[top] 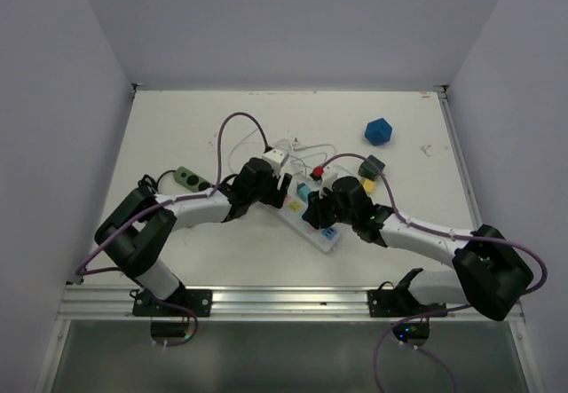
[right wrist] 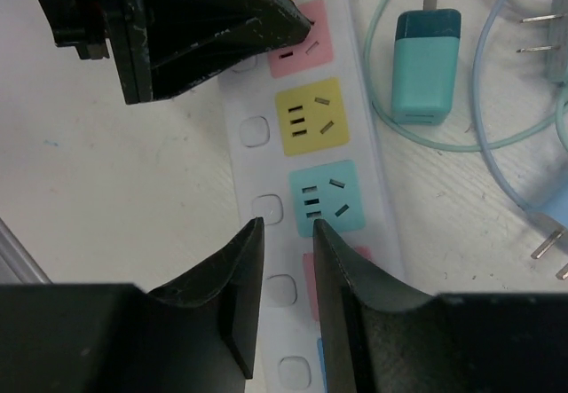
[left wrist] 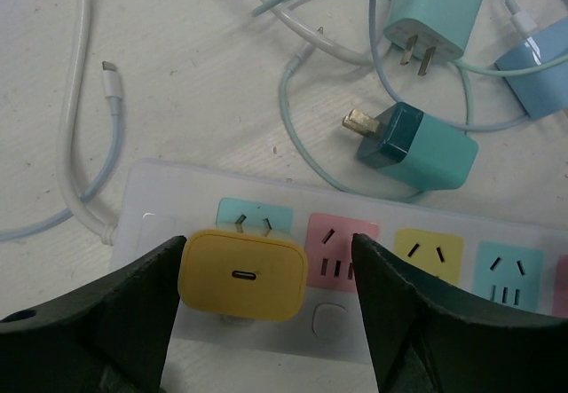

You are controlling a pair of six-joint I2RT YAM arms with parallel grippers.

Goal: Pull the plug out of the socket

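- One plug concerns you: the yellow USB-C charger [left wrist: 241, 273], seated in the end socket of the white power strip [left wrist: 160, 200], next to a vacant pink socket [left wrist: 342, 251].
- The left gripper [left wrist: 266, 260] straddles that charger with its jaws spread. One finger [left wrist: 133, 313] lies against or just beside the charger's side. The other stands apart from it, over the pink socket. Nothing is gripped.
- The right gripper [right wrist: 288, 233] sits further along the strip beside a teal socket [right wrist: 324, 196]. Its fingers are drawn nearly together with nothing between them. Whether it presses on the strip cannot be told.
- Handling, as judged: the charger is a small, light, rigid block with smooth rounded sides, so it is likely slippery. Take it on two opposite flat sides, low toward the strip face, and centre it first.
- Resistance should come from the socket contacts, not from weight. The strip looks light and may lift with the plug unless it is held down. Pull straight out, without twisting.
- Loose teal chargers [left wrist: 426, 149] and cables lie beyond the strip, apart from the plug.
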